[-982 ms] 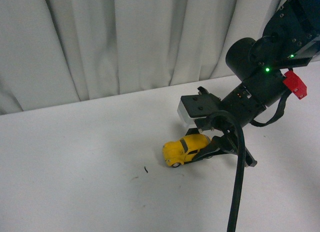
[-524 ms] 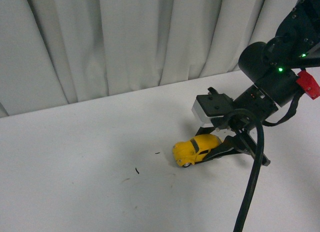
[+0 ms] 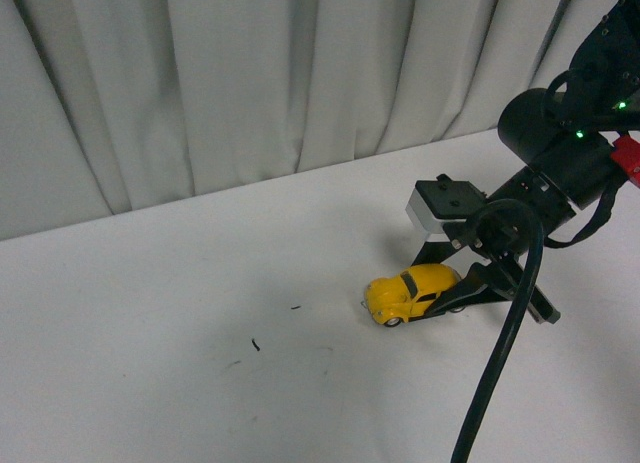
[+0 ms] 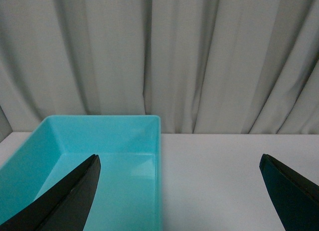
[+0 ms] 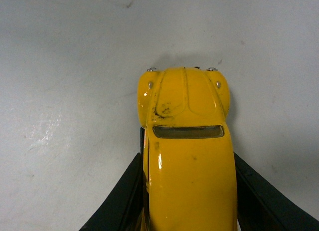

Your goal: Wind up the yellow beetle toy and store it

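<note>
Right gripper [image 3: 428, 293]: pinching the yellow beetle toy, one black finger against each flank; seen from its own wrist [image 5: 187, 158] the fingers hug the rear half of the body on both sides.
Yellow beetle toy [image 3: 410, 291]: caught between the right gripper's fingers, wheels down on the white table; its rounded end pokes out past the fingertips, away from the wrist.
Toy close up [image 5: 185, 141]: glossy yellow, a dark window strip across the body, small chrome dots near the free end, dark scuffs on the paint just ahead of the window.
Left gripper [image 4: 179, 161]: spread wide, nothing between its two dark fingers, which show only at the edges of its wrist view.
Turquoise bin [image 4: 99, 133]: ahead of the left gripper, nearer one finger than the other, open side up, with nothing visible inside.
White table [image 3: 150, 373]: under the right gripper, a few small dark specks [image 3: 256, 344] lying well apart from the toy, off beyond its free end.
Grey curtain [image 3: 250, 83]: hanging in folds behind the table, far side from both grippers.
Black cable [image 3: 500, 353]: looping from the right wrist and trailing down on the near side of the gripper.
Grey block [image 3: 440, 205]: mounted on the right wrist, just above the fingers.
</note>
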